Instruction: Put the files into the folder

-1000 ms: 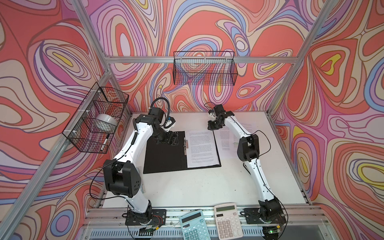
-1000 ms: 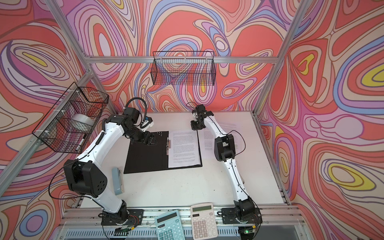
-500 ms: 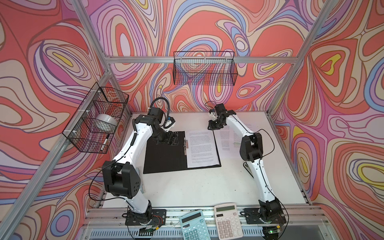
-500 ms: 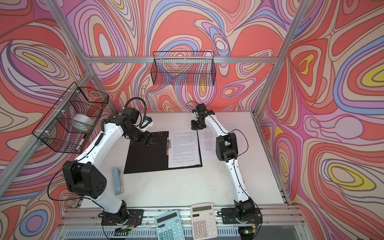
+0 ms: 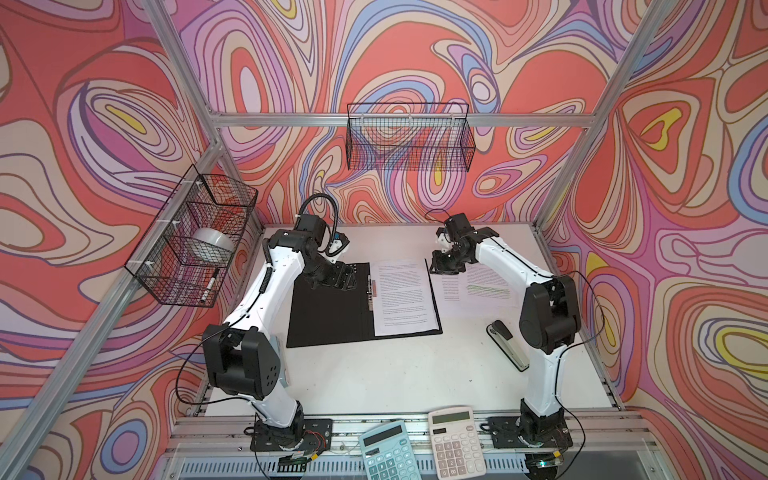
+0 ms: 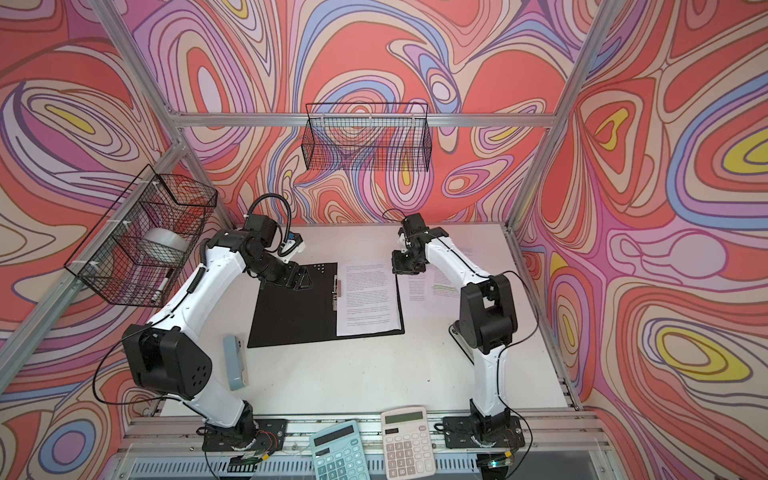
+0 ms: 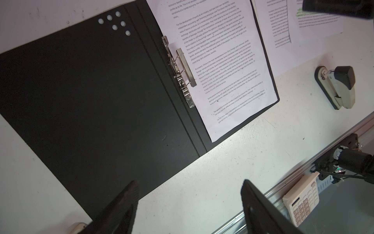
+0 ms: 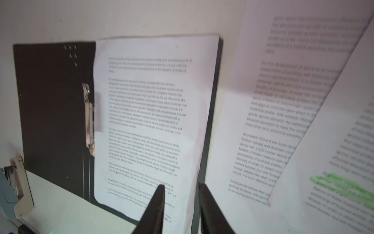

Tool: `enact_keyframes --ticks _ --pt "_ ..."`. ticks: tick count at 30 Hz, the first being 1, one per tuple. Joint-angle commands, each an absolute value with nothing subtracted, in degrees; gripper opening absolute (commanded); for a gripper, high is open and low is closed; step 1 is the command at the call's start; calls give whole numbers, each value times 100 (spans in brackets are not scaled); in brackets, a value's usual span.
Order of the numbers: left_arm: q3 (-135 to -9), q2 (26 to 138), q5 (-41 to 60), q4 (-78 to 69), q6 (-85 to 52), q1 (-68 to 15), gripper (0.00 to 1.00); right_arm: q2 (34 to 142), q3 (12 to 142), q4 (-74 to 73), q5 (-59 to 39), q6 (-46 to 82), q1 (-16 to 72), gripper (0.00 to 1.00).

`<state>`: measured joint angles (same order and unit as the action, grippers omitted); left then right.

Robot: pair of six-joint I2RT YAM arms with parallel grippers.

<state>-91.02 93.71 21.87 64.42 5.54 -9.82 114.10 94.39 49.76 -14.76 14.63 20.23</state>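
Counted one folder, open, black inside up. Found one printed sheet on its right half, two loose sheets overlapping just right of it. Noted left gripper wide, empty, over folder's left half; right gripper narrow, empty, at its far right corner.

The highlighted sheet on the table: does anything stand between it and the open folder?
Only the other loose sheet lies between them. The highlighted sheet overlaps that sheet beside the folder; only the right pincer hangs above, at the far end. The stapler sits nearer the front, aside.
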Motion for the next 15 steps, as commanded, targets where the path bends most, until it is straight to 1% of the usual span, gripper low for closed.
enact_keyframes --ticks 1,5,7,11,15 --pt "-9149 9152 2341 6429 499 -1019 80 11095 8828 4859 -1433 1736 2271 27" --pt "-9045 9082 2373 6375 486 -1020 80 10872 8310 4804 -1364 1932 2501 26" --pt "-8993 9031 2369 6356 487 -1020 80 10769 8113 4708 -1345 2051 2613 29" --pt "-8899 8936 2371 6314 481 -1020 80 10781 7964 4781 -1127 2128 2730 29" --pt "-8877 8895 2377 6311 468 -1020 80 10878 7959 4816 -898 2097 2832 28"
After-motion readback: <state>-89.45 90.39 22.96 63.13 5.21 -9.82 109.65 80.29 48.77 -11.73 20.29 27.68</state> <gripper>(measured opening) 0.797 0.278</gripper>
